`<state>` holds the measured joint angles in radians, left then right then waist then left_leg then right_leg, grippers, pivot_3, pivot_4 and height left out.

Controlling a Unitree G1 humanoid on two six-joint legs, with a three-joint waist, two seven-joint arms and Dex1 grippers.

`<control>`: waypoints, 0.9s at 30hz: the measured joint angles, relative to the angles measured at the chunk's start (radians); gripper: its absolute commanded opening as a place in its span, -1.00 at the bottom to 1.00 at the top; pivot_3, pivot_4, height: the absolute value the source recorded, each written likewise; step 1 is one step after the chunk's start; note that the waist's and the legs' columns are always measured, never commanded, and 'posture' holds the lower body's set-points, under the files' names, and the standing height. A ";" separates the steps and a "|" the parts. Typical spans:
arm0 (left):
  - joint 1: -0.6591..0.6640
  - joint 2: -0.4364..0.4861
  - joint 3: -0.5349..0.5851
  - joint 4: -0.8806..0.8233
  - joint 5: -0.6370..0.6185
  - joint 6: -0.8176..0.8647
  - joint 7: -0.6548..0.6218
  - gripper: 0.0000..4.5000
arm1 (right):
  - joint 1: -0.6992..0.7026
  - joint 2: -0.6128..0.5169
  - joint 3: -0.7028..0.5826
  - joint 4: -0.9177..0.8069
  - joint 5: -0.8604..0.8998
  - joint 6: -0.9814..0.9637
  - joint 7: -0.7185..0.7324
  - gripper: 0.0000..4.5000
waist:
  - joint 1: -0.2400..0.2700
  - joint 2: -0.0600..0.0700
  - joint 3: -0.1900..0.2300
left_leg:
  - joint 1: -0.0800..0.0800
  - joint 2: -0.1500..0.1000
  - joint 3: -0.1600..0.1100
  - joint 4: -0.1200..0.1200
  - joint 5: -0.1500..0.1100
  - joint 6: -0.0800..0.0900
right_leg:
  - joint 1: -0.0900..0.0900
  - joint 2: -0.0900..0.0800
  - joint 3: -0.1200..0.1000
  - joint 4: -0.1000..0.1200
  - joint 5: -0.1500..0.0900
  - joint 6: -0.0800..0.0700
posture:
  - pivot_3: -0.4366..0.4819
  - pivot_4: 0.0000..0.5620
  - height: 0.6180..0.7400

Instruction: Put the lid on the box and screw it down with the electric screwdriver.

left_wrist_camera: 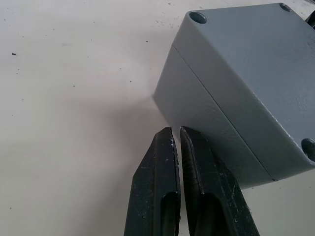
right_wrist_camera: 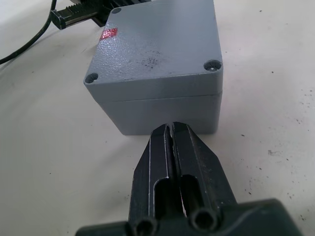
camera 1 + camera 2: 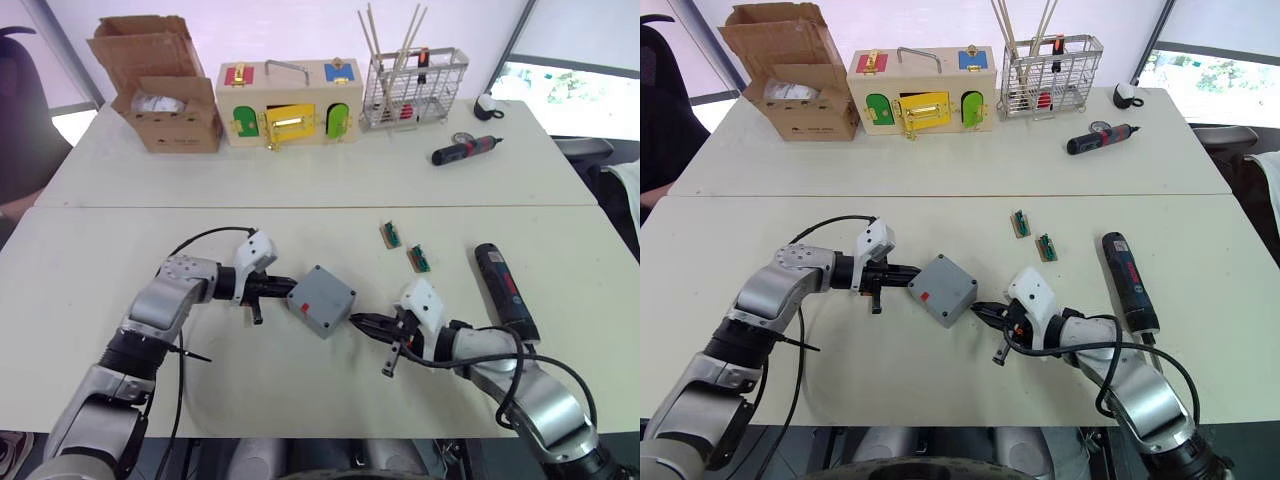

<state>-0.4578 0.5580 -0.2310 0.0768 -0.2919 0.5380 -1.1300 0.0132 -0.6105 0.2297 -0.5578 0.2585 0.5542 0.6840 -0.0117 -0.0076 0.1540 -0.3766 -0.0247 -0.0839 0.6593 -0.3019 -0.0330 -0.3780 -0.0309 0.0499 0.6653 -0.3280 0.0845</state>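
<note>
Lid (image 2: 157, 54) seated on box (image 3: 322, 300), mid-counter (image 3: 100, 260). Left end effector (image 3: 290, 287), closed and empty, at box's 9 o'clock; right end effector (image 3: 356, 322), closed and empty, at 4 o'clock. Right wrist view shows lid's red sticker (image 2: 109, 33). Electric screwdriver (image 3: 505, 289) lies at 3 o'clock, axis 11–5.

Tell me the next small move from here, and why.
Probably push the box with both closed grippers to turn it square. The lid already sits on the box, seam closed and corner holes showing. Both grippers are shut and empty, the left gripper beside the box, and the screwdriver lies untouched on the table on the robot's right.
</note>
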 measured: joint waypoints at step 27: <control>0.111 0.033 -0.015 -0.197 -0.030 0.111 -0.012 -0.91 | -0.096 -0.010 -0.024 0.193 -0.029 -0.091 0.097 -0.98 | 0.001 0.000 0.000 | 0.000 0.000 0.000 0.000 0.000 0.000 | 0.000 0.000 0.000 0.000 0.000 0.000 | -0.05 -0.47 1.00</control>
<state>-0.3465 0.5905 -0.2457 -0.1203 -0.3221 0.6492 -1.1419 -0.0827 -0.6201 0.2055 -0.3649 0.2293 0.4628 0.7805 -0.0111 -0.0075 0.1541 -0.3766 -0.0247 -0.0838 0.6594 -0.3020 -0.0328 -0.3779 -0.0312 0.0500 0.6652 -0.3279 0.0844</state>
